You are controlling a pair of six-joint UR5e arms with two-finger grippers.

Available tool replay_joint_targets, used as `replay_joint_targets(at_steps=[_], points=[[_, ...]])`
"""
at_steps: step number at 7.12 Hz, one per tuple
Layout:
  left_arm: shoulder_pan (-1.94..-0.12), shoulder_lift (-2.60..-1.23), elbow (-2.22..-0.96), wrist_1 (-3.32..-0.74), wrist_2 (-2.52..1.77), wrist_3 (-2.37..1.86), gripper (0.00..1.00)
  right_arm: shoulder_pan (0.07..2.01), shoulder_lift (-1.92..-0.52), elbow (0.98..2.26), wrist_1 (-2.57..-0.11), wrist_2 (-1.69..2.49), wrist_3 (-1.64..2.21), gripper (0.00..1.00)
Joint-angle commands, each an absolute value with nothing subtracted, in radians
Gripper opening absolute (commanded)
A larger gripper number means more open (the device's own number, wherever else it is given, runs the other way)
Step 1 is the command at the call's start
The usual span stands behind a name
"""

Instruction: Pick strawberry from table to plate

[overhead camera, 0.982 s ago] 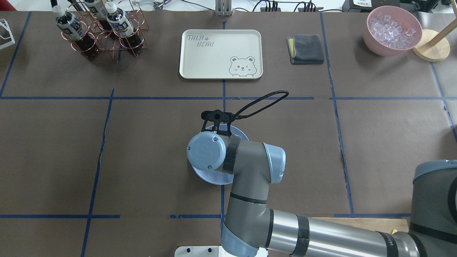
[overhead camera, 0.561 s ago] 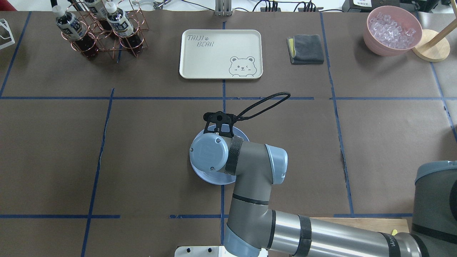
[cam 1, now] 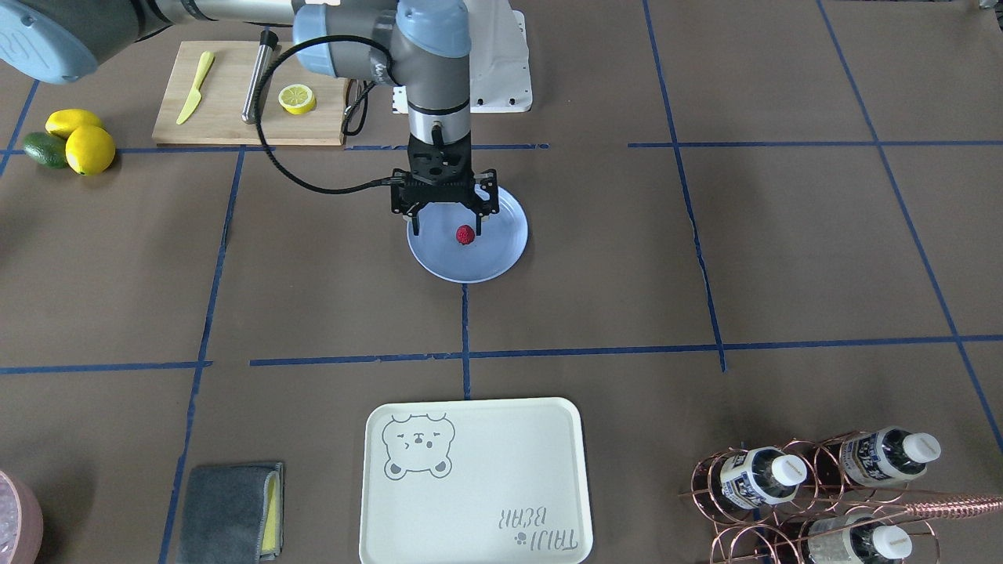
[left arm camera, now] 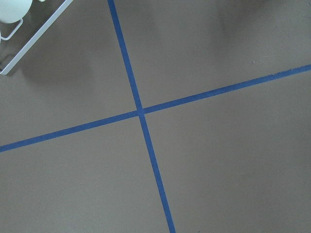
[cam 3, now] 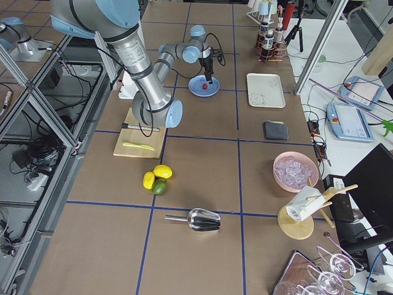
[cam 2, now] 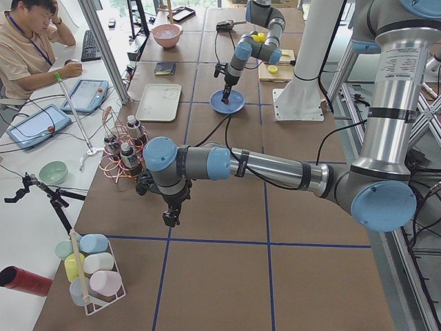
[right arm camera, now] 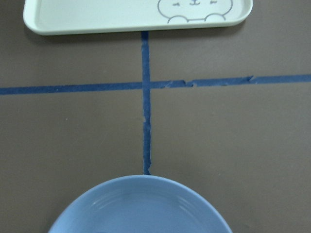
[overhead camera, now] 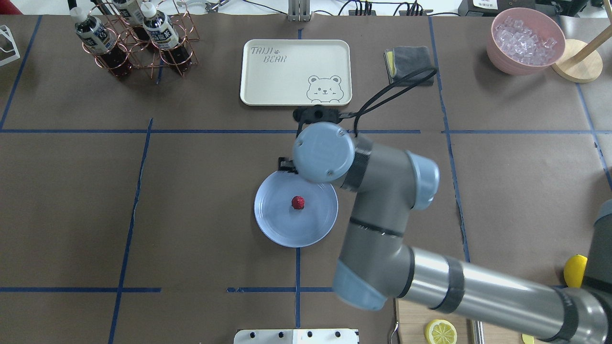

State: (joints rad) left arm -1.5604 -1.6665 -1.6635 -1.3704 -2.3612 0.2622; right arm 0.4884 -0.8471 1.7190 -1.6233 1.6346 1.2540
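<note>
The strawberry (overhead camera: pixel 298 202) is a small dark-red berry lying near the middle of the light-blue plate (overhead camera: pixel 277 222) on the table (overhead camera: pixel 191 191). In the front-facing view the strawberry (cam 1: pixel 465 234) rests on the plate (cam 1: pixel 479 265), free of any finger. My right gripper (cam 1: pixel 447 227) hangs open and empty above the plate's far edge. From overhead its wrist hides it. The right wrist view shows only the plate's rim (right arm camera: pixel 141 187). My left gripper (cam 2: pixel 169 219) shows only in the exterior left view, far from the plate, and I cannot tell its state.
A cream bear tray (overhead camera: pixel 295 71) lies beyond the plate, with a grey cloth (overhead camera: pixel 410 64) to its right. A copper bottle rack (overhead camera: pixel 134 38) stands far left and a pink bowl of ice (overhead camera: pixel 526 40) far right. A cutting board (cam 1: pixel 251 94) holds a lemon half (cam 1: pixel 297 99).
My right arm has risen and shifted a little toward the far edge of the plate. The plate, covered by the wrist before, now shows with the strawberry lying on it.
</note>
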Motion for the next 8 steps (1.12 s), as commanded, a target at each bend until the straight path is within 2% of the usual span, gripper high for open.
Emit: replay_joint_targets(at_steps=[1,3,5,7,8], points=[[-1.56,-1.664,-1.658,-1.37,-2.358,0.261,1.0,0.811,-1.01,1.798,-1.626,1.901,0.884,1.0],[-1.562,-1.658,-1.655,-1.37,-2.358,0.261,1.0,1.097,-1.198,1.798,-1.621,2.104,0.484,1.0],[-1.562,-1.657,-1.652,-1.371,-2.365,0.264,1.0,1.233,-1.487,1.79,-1.519,2.082,0.439,1.0],[-1.562,-1.649,-1.655,-1.373,-2.368,0.264,1.0,1.296,-1.621,1.731,-1.353,2.047,0.407,1.0],[-1.562,-1.649,-1.655,-1.373,-2.368,0.264,1.0,1.396,-1.661,1.72,-1.321,2.165,0.156,1.0]])
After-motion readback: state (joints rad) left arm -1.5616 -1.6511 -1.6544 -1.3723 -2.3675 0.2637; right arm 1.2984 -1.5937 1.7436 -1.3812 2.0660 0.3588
